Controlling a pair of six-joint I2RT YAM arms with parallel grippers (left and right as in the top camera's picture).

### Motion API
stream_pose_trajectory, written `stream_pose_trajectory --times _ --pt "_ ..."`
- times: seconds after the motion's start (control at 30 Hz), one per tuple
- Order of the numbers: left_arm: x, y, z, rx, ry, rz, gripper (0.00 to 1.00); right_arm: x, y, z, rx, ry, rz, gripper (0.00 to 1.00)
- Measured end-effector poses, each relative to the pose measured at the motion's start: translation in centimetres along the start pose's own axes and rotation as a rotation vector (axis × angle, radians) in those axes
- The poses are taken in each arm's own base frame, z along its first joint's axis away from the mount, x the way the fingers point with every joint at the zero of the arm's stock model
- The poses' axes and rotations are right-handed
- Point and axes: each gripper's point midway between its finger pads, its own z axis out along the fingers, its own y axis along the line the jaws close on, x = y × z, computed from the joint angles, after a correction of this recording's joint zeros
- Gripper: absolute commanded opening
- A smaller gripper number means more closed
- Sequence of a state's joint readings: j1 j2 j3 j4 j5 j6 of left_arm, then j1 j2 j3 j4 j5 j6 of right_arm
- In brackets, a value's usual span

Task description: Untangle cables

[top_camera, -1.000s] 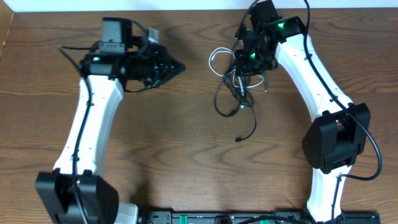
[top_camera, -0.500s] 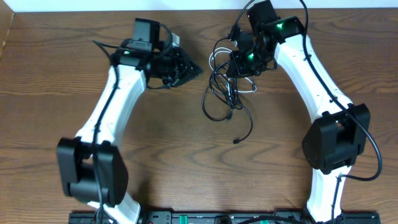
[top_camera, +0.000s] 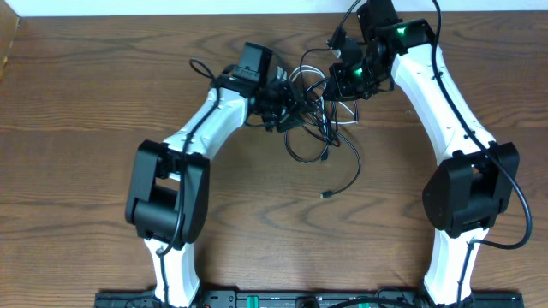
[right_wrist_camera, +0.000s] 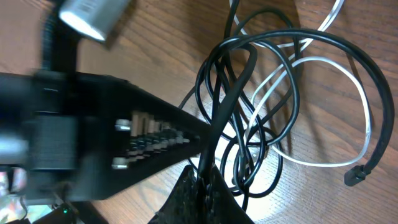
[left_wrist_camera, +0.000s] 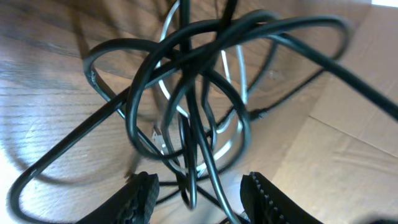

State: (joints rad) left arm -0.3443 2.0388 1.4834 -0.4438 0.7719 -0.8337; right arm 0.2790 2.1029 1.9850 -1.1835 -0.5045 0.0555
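A tangle of black cables (top_camera: 318, 120) and a thin white cable (top_camera: 301, 75) lies at the table's far middle. One black end trails toward the front (top_camera: 326, 195). My left gripper (top_camera: 289, 107) is open at the tangle's left side; in its wrist view the black loops (left_wrist_camera: 186, 106) hang between its fingers (left_wrist_camera: 199, 198). My right gripper (top_camera: 341, 81) is shut on a black cable strand (right_wrist_camera: 214, 134) at the tangle's right side. The white cable (right_wrist_camera: 323, 106) loops beside it.
The brown wooden table (top_camera: 86, 171) extends all around. A pale wall edge (top_camera: 171, 7) runs along the back. A black rail (top_camera: 282, 299) lies at the front edge.
My left arm has swung right, from the far left up to the tangle, and its fingers now straddle the black loops. The tangle stayed about where it was, as did my right gripper.
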Motion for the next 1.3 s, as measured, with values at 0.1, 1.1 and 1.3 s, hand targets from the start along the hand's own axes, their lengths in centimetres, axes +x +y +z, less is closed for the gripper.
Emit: stream_pose_trajectory --times 0.1,1.1,1.3 --pt "0.0 0.7 1.0 -0.032 -0.006 -0.012 0.48 -0.1 -0.1 0.0 0.003 -0.003 -0.001 0.02" --pt "-1.6 6.0 2.7 -0.389 -0.202 0.170 0.07 -0.7 -0.3 -0.1 0.028 -0.030 -0.015 0.06" --pt "-1.4 5.5 2.3 -0.294 -0.106 0.220 0.07 -1.3 0.5 0.3 0.022 -0.052 -0.012 0.15"
